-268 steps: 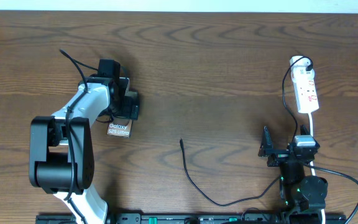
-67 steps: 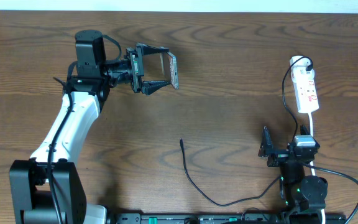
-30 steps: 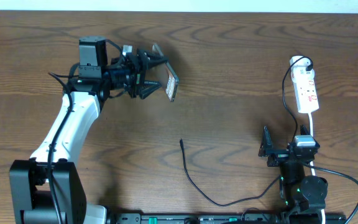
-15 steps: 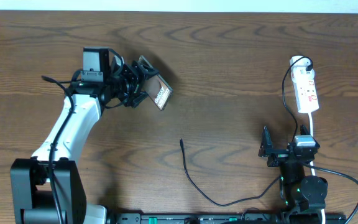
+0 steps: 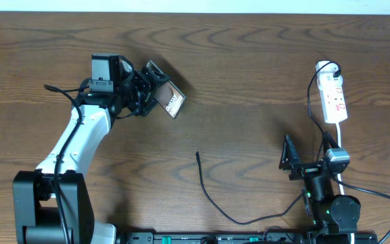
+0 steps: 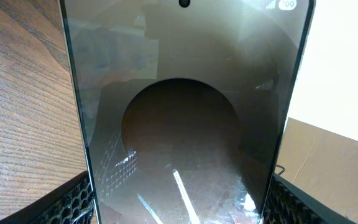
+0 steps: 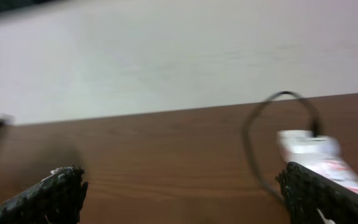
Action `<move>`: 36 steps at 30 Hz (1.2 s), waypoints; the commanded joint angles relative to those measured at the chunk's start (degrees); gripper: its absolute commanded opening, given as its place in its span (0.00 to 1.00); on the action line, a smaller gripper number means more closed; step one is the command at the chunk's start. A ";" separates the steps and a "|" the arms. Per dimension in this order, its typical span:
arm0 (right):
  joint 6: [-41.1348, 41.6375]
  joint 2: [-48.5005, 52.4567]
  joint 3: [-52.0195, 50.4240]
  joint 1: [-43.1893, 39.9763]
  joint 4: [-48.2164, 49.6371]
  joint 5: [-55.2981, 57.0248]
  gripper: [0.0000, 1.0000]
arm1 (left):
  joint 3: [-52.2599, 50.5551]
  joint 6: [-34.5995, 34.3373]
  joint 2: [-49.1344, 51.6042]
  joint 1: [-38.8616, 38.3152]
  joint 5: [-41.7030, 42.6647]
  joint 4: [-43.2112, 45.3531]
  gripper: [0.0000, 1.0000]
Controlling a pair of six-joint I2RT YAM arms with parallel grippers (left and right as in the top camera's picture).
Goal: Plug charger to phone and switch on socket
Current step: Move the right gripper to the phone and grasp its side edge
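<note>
My left gripper (image 5: 151, 95) is shut on the phone (image 5: 170, 99) and holds it tilted above the table at the back left. In the left wrist view the phone (image 6: 185, 112) fills the frame between my fingers (image 6: 179, 205), glassy with a large round shape. The charger cable (image 5: 212, 196) lies on the table in the front middle, its plug tip (image 5: 198, 155) free. The white socket strip (image 5: 334, 98) lies at the right, also in the right wrist view (image 7: 322, 155). My right gripper (image 5: 303, 159) is open and empty near the front right, its fingers (image 7: 185, 193) wide apart.
The strip's white lead (image 5: 340, 146) runs toward my right arm. A black cord (image 5: 315, 102) loops beside the strip. The table's back edge meets a pale wall (image 7: 166, 56).
My left gripper lifted the phone off the table, carried it right and tilted it in the air. In the last half second my right gripper shifted slightly.
</note>
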 commanded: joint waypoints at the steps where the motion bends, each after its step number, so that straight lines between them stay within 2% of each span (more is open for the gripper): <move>1: 8.31 1.07 0.55 0.33 0.70 -9.60 0.99 | 0.00 -0.85 0.48 0.09 0.61 1.38 0.07; 3: 9.18 2.82 1.46 0.33 0.70 -12.26 0.99 | 0.00 -1.46 0.48 0.09 0.59 1.73 0.07; 9: 10.45 19.87 12.68 0.33 1.60 -22.60 0.99 | -0.02 -6.23 0.48 0.09 0.57 2.16 0.07; 18: 12.11 56.35 35.26 0.50 2.32 -43.74 0.99 | -0.02 -10.84 0.48 0.09 0.55 2.25 0.07; 22: 16.81 72.39 42.45 2.84 12.00 -53.42 0.99 | -0.02 -11.28 0.48 0.09 0.59 2.80 0.07; 24: 19.85 77.53 43.23 3.87 18.82 -53.62 0.99 | -0.02 -11.52 0.48 0.07 0.61 2.80 0.07; 25: 23.91 80.76 43.21 4.42 22.51 -54.10 0.99 | -0.02 -12.15 0.48 0.07 0.66 2.78 0.07; 30: 34.12 89.42 43.23 6.16 27.80 -49.40 0.99 | -0.02 -12.52 0.48 -0.11 0.83 2.69 0.07; 34: 34.84 92.45 43.23 9.09 27.76 -47.04 0.99 | -0.02 -12.52 0.48 -0.96 0.81 2.71 0.07; 36: 31.78 93.07 43.23 12.79 27.91 -42.58 0.99 | -0.02 -12.52 0.48 -2.03 0.79 2.71 0.07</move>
